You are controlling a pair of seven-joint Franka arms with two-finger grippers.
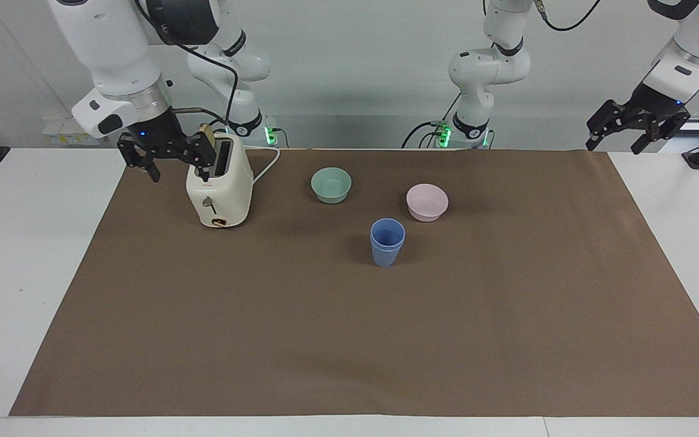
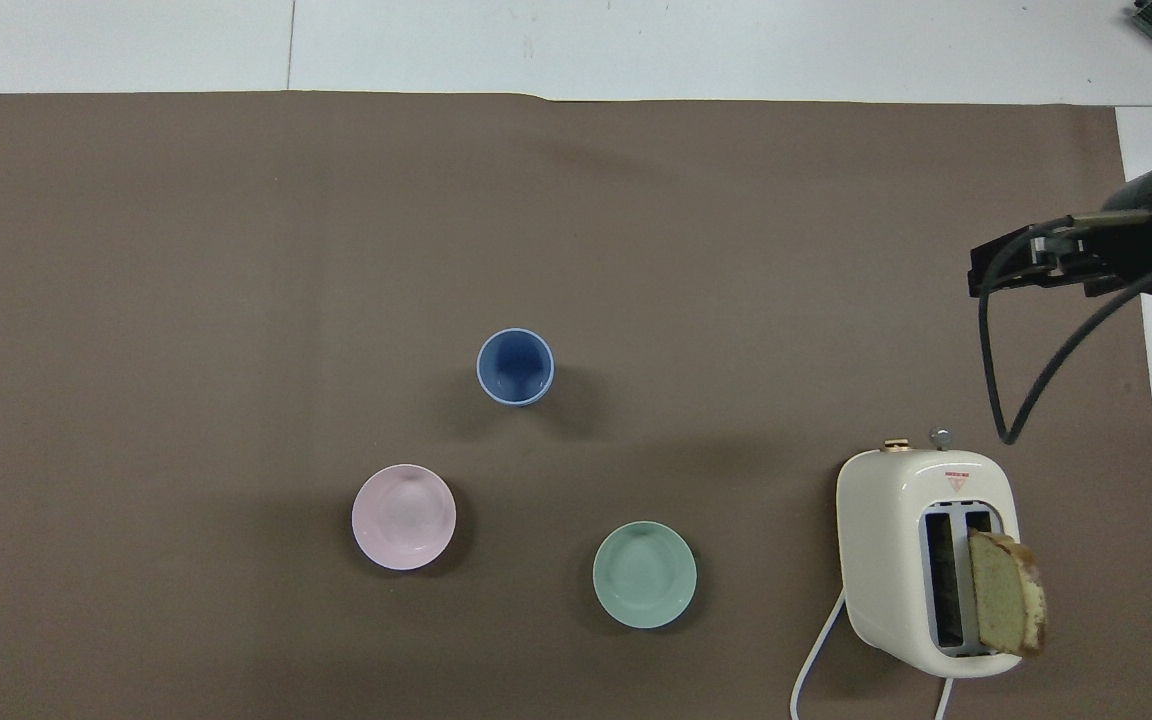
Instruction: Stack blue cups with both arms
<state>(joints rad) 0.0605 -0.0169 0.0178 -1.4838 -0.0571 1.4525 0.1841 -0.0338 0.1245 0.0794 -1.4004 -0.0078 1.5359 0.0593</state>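
The two blue cups (image 1: 387, 243) stand nested one in the other, upright on the brown mat between the two arms; they also show in the overhead view (image 2: 515, 366). No gripper touches them. My right gripper (image 1: 179, 172) is open and empty, raised over the mat's edge beside the toaster at the right arm's end; it also shows in the overhead view (image 2: 1026, 262). My left gripper (image 1: 615, 144) is open and empty, and waits raised over the corner of the mat at the left arm's end.
A pink bowl (image 1: 426, 201) and a mint-green bowl (image 1: 331, 184) sit nearer to the robots than the cups. A cream toaster (image 1: 219, 188) with a slice of bread (image 2: 1004, 592) stands toward the right arm's end.
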